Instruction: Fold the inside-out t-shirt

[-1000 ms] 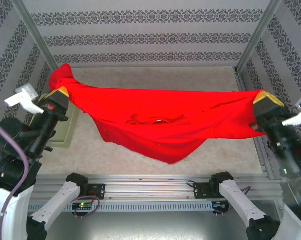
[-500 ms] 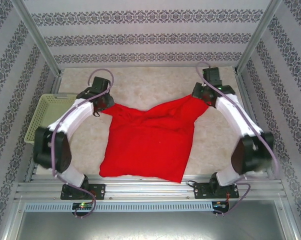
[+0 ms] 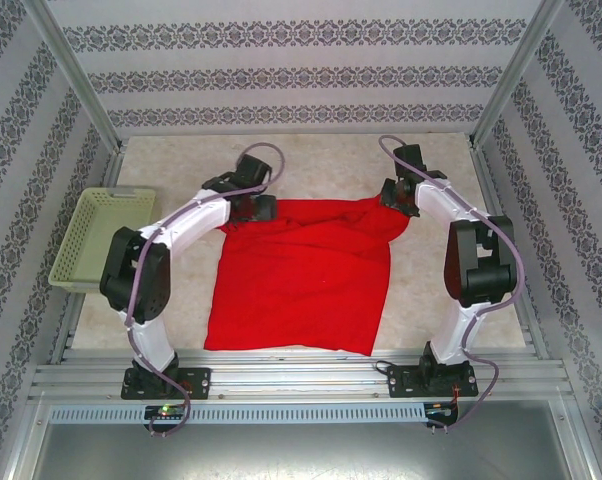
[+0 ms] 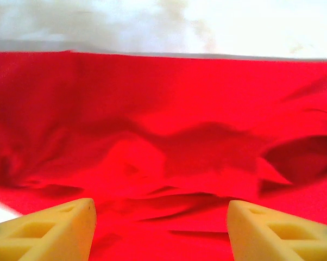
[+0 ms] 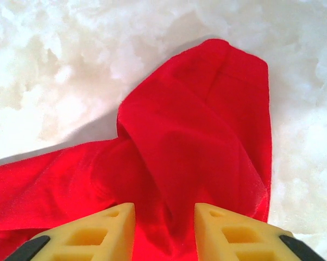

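Pale tabletop [image 3: 321, 165] bears red t-shirt [image 3: 301, 280] (spread flat); left pincer [image 4: 161, 215] gapes.

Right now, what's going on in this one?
A red t-shirt lies mostly flat on the table, apparently being spread for folding. The left end effector sits open over its far left corner. The right end effector straddles the bunched far right corner, grip unclear. A green basket sits at the left.

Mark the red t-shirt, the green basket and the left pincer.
red t-shirt [image 3: 301, 285]: top external view, middle of the flat body.
green basket [image 3: 93, 240]: top external view, its bare floor.
left pincer [image 4: 161, 209]: left wrist view, midway between the yellow fingertips, over the cloth.
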Motion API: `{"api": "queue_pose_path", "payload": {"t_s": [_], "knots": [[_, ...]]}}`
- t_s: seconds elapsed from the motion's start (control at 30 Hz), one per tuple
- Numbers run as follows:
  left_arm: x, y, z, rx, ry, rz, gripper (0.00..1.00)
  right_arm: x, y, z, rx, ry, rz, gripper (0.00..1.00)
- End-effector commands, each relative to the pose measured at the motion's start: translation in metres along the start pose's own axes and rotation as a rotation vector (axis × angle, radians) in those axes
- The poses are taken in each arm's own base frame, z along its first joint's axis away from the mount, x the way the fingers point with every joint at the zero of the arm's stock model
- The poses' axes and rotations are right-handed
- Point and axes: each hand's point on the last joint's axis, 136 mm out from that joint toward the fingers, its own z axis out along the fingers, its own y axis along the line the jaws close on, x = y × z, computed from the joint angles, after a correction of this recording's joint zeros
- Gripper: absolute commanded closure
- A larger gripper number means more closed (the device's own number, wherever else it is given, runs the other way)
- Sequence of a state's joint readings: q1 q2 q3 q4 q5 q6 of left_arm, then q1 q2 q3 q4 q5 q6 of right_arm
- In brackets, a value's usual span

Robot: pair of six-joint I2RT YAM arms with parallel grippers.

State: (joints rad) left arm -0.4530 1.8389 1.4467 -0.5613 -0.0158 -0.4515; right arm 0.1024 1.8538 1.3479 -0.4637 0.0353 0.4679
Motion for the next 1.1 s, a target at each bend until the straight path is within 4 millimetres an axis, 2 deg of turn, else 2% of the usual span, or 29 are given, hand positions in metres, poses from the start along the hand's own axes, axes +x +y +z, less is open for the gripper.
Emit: {"api": "queue_pose_path", "payload": {"t_s": [0.0,0.17,0.27,0.33,0.4,0.5,0.6,0.73,0.87,0.97,1.07], "knots": [[0.004,-0.029,0.013,0.034,0.025,0.131,0.34,-0.004,0.007,-0.01,-0.027,-0.032,-0.001,0.64],[0.018,-0.049,0.037,0.053,0.088,0.183,0.31,0.007,0.008,-0.015,-0.035,-0.023,-0.009,0.6],[0.02,-0.051,0.052,0.03,0.119,0.2,0.34,0.013,0.009,-0.019,-0.043,-0.027,-0.016,0.58],[0.017,-0.047,0.06,-0.009,0.113,0.195,0.43,0.018,0.009,-0.022,-0.047,-0.029,-0.015,0.58],[0.008,-0.042,0.065,-0.03,0.094,0.184,0.59,0.022,0.01,-0.024,-0.054,-0.029,-0.023,0.58],[-0.013,-0.042,0.065,-0.031,0.047,0.162,0.84,0.029,0.008,-0.022,-0.04,-0.027,-0.036,0.56],[-0.041,-0.038,0.059,-0.027,-0.01,0.134,1.0,0.032,0.002,-0.012,-0.021,-0.008,-0.026,0.56],[-0.084,-0.027,0.047,0.027,-0.085,0.053,1.0,0.032,0.0,0.004,0.003,0.01,-0.028,0.55],[-0.125,-0.01,0.035,0.069,-0.16,-0.015,1.0,0.025,0.006,0.013,-0.01,0.009,-0.033,0.55],[-0.148,0.002,0.039,0.102,-0.186,-0.065,1.0,0.012,0.001,0.023,0.038,0.005,-0.036,0.56],[-0.159,0.015,0.056,0.097,-0.169,-0.091,1.0,-0.001,-0.008,0.035,0.076,0.011,-0.018,0.58]]}}
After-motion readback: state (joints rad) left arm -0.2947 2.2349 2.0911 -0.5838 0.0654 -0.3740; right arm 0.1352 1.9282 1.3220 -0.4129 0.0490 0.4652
